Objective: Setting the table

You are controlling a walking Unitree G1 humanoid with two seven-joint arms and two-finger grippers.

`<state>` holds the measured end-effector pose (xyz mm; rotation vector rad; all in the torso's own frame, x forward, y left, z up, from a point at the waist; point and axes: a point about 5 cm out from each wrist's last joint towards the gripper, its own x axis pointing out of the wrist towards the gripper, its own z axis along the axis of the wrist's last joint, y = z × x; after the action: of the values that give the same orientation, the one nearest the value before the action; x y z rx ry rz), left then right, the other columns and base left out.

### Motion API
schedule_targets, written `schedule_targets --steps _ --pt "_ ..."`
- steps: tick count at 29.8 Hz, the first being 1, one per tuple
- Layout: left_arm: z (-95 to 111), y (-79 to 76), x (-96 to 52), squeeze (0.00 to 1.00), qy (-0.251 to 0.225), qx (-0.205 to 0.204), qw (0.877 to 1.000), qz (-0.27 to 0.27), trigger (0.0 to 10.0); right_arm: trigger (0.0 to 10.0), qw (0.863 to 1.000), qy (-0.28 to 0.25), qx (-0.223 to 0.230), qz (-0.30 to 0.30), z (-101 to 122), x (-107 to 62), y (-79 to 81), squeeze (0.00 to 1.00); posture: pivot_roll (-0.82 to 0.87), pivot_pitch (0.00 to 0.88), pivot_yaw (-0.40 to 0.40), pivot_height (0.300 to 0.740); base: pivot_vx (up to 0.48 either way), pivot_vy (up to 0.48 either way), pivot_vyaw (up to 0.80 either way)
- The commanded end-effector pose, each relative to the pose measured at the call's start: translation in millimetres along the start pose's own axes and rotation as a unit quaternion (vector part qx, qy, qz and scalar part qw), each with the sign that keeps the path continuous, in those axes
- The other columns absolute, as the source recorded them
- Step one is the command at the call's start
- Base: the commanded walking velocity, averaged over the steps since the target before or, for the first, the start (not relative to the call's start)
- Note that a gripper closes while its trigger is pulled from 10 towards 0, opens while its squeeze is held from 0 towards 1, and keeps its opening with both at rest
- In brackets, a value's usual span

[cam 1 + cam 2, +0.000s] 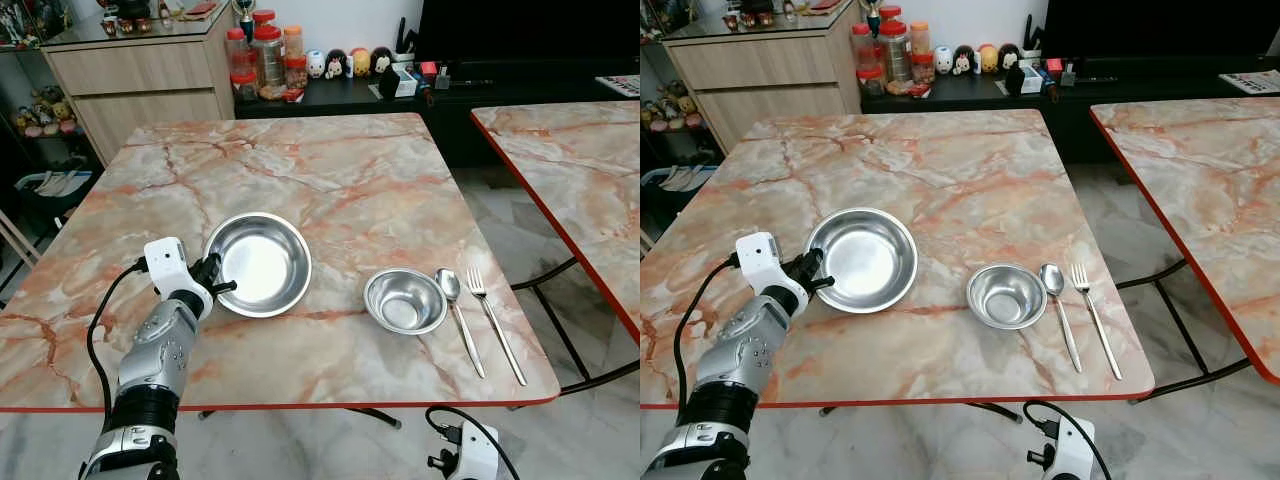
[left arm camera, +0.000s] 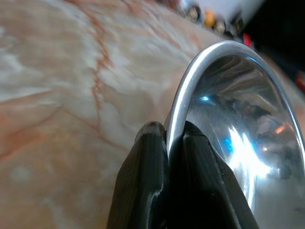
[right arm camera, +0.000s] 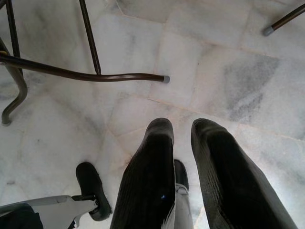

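Left of centre in the frame, the left gripper (image 1: 214, 279) pinches only the thin rim of the large steel bowl (image 1: 262, 262), so it could probably slip or tip.

Glossy marble-look table (image 1: 330, 180); shiny, seemingly steel bowl (image 1: 262, 262).

Head cams look down at table (image 1: 330, 190); wrist cams close-up along jaws.
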<state>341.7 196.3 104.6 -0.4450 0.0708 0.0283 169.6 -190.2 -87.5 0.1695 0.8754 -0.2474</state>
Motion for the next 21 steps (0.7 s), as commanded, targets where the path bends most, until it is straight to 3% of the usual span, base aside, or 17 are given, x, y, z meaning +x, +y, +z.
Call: schedule_targets --steps 1,6,9,12,15,16,21 --pt "2 1.8 0.1 0.00 -0.028 -0.004 0.999 0.018 10.0 10.0 1.000 0.000 0.002 -0.003 0 -0.1 -0.6 0.00 -0.03 0.000 0.036 0.740 0.000 0.000 0.00" --pt "-9 12.4 -4.4 0.00 -0.041 0.006 0.998 0.054 10.0 10.0 1.000 -0.007 0.004 -0.004 2 0.1 -1.3 0.00 -0.04 0.000 0.036 0.740 0.000 0.000 0.00" --pt "-15 38.5 -13.9 0.00 -0.044 0.014 0.993 0.107 10.0 10.0 1.000 -0.017 0.012 -0.008 3 -0.3 -4.7 0.00 -0.04 0.000 0.037 0.740 0.000 0.000 0.00" --pt "-17 46.4 -16.6 0.00 -0.043 0.007 0.991 0.123 10.0 10.0 1.000 -0.018 0.013 -0.008 3 -0.4 -4.9 0.00 -0.04 0.000 0.037 0.740 0.000 0.000 0.00" --pt "-14 58.1 -19.3 0.00 -0.050 -0.016 0.987 0.149 10.0 10.0 1.000 -0.020 0.015 -0.007 3 -0.5 -4.7 0.00 -0.04 0.000 0.036 0.740 0.000 0.000 0.00" --pt "-11 65.1 -20.3 0.00 -0.060 -0.041 0.983 0.167 10.0 10.0 1.000 -0.021 0.015 -0.005 4 -0.4 -3.8 0.00 -0.04 0.000 0.036 0.740 0.000 0.000 0.00" --pt "-6 62.1 -18.5 0.00 -0.068 -0.019 0.987 0.145 10.0 10.0 1.000 -0.020 0.013 -0.002 3 -0.4 -2.1 0.00 -0.03 0.000 0.037 0.740 0.000 0.000 0.00"
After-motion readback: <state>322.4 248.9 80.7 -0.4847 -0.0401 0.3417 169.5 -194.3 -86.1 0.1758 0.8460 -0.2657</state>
